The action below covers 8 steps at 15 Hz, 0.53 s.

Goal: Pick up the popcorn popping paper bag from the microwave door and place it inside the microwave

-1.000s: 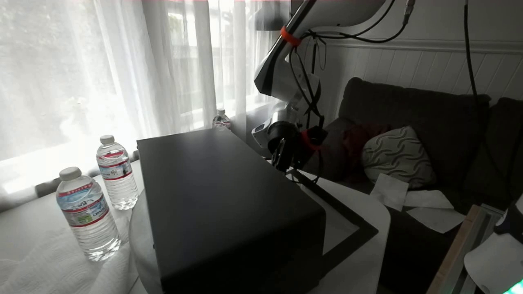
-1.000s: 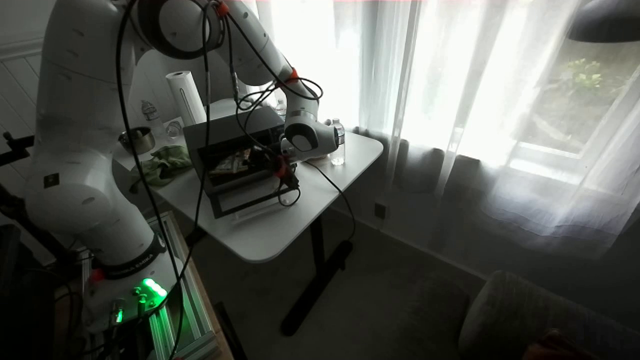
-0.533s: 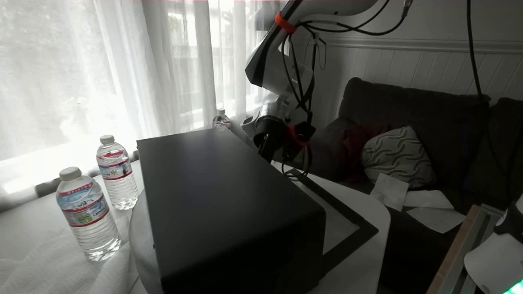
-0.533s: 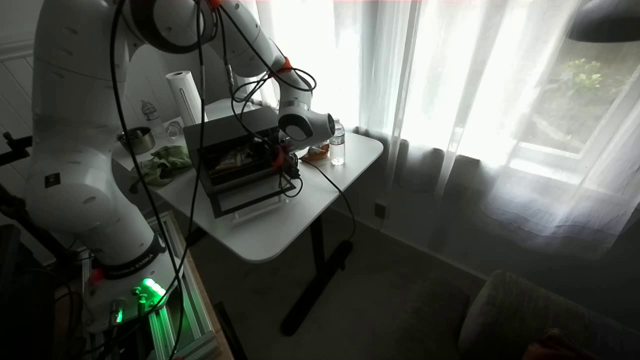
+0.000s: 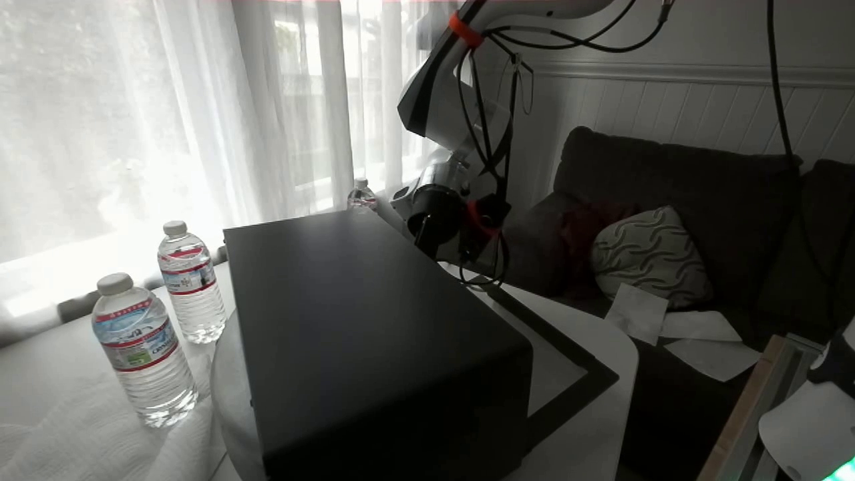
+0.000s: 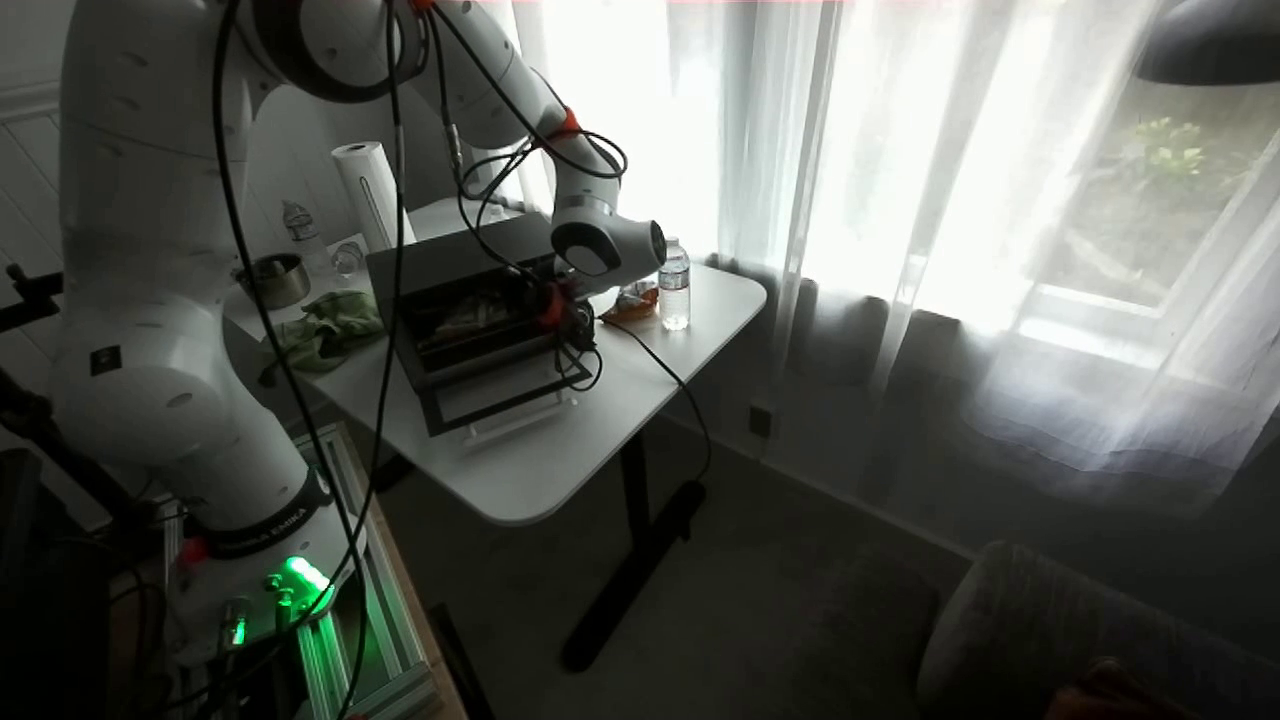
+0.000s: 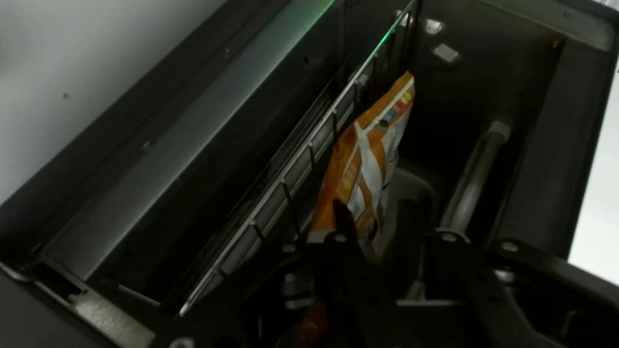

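Observation:
The popcorn bag [image 7: 372, 159], orange and white, stands tilted inside the microwave [image 5: 374, 321], beside a wire rack [image 7: 309, 145]. Its pale print also shows dimly through the opening in an exterior view [image 6: 470, 316]. The microwave door [image 6: 510, 403] hangs open, its dark frame also seen in an exterior view [image 5: 574, 404]. My gripper [image 7: 377, 208] is open, its dark fingers apart inside the opening. The left finger [image 7: 342, 220] overlaps the bag's lower part; I cannot tell whether it touches. In an exterior view the fingertips are hidden behind the microwave.
Water bottles [image 5: 143, 354] stand behind the microwave and near the wrist [image 6: 676, 290]. An orange packet [image 6: 637, 300] lies on the table behind the arm. A green cloth [image 6: 330, 330] and metal pot [image 6: 277, 280] sit beside the microwave. A pale tube [image 7: 466, 203] runs inside it.
The gripper and wrist have shifted a little at the microwave's opening, and the fingers have opened. The orange packet behind the arm has come into view. The door has stayed open.

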Each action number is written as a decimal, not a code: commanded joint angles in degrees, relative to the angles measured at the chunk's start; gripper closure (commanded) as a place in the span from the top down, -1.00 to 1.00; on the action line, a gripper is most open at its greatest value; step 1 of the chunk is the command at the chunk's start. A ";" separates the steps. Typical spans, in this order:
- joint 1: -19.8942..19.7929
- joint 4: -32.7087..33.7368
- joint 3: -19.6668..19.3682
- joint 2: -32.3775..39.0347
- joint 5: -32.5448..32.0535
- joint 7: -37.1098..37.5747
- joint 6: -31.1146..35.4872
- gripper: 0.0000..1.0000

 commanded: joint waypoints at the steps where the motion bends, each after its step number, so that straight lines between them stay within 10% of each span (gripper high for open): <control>1: 0.97 -3.36 -0.77 -4.11 -0.55 1.59 4.26 0.20; 8: 0.93 -7.22 -2.03 -10.54 -5.62 4.12 9.05 1.00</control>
